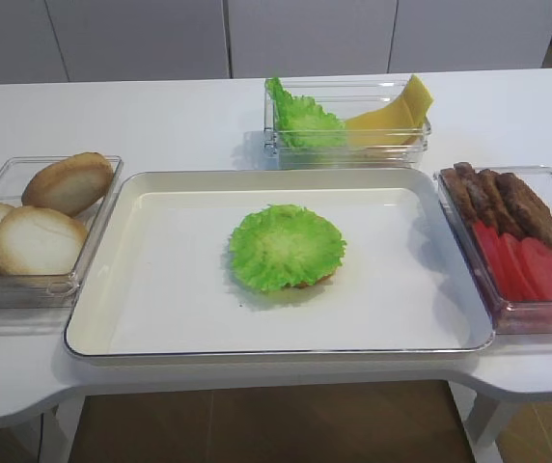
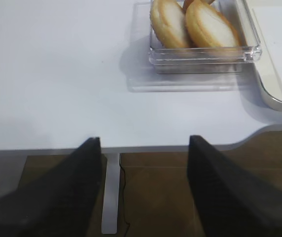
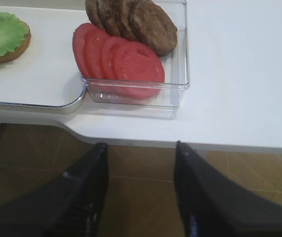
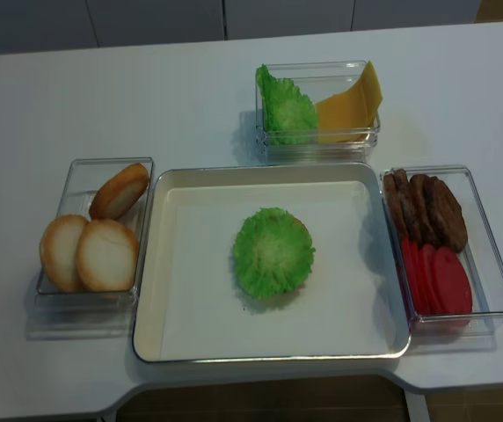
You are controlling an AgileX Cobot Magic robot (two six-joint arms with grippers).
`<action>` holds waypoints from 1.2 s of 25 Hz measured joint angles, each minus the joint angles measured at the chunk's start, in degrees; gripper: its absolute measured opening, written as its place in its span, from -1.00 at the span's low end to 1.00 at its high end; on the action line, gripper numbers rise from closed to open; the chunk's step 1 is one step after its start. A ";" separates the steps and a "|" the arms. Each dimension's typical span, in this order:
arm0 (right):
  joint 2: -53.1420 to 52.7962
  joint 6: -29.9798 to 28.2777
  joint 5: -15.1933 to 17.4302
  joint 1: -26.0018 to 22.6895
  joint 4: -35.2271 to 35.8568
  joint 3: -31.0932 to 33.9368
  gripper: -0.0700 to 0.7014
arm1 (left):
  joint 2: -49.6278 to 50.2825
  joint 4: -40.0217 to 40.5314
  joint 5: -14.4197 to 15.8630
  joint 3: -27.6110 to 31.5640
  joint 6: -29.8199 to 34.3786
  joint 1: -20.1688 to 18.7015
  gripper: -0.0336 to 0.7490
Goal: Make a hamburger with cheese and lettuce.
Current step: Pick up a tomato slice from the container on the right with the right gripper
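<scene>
Both grippers hung off the near edge of the bench when I checked my feeds. My right gripper (image 3: 141, 197) had its jaws about half open with nothing between them, only floor below; my left gripper (image 2: 143, 190) stood the same, apart and empty.

Just past the right gripper sat the clear bin (image 3: 180, 74) of tomato slices (image 3: 119, 59) with the patties (image 3: 141, 19) behind them. On the left side, a matching bin held the bun halves (image 1: 40, 207).

In the middle lay the tray (image 1: 160, 289), and at its centre the hamburger (image 1: 287, 247): a bun base with the lettuce (image 4: 273, 251) resting flat on top, its frill leaving the bun's edge showing on one side. No cheese was on it yet.

Farthest back, beyond the tray, the last bin (image 1: 348, 145) held spare leaves (image 1: 300, 121) on its left and the cheese (image 1: 392, 116) on its right, the slices leaning up against the bin's right wall.

I judged the step in hand to be fetching one cheese slice with the right arm. To do it well, I reckoned I should come down on the raised upper corner that stood above the wall, pinch a single slice thinly across its faces, and lift straight up so the others would stay behind. Then carry it level over the stack and release low, centred, so the leaf would not shift.
</scene>
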 joint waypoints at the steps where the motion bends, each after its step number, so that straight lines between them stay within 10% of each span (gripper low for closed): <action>1: 0.00 0.00 0.00 0.00 0.00 0.00 0.10 | 0.00 0.00 0.00 0.00 0.00 0.00 0.15; 30: 0.00 0.00 -0.10 0.00 0.00 0.00 0.10 | 0.00 0.00 0.00 0.00 0.00 0.00 0.15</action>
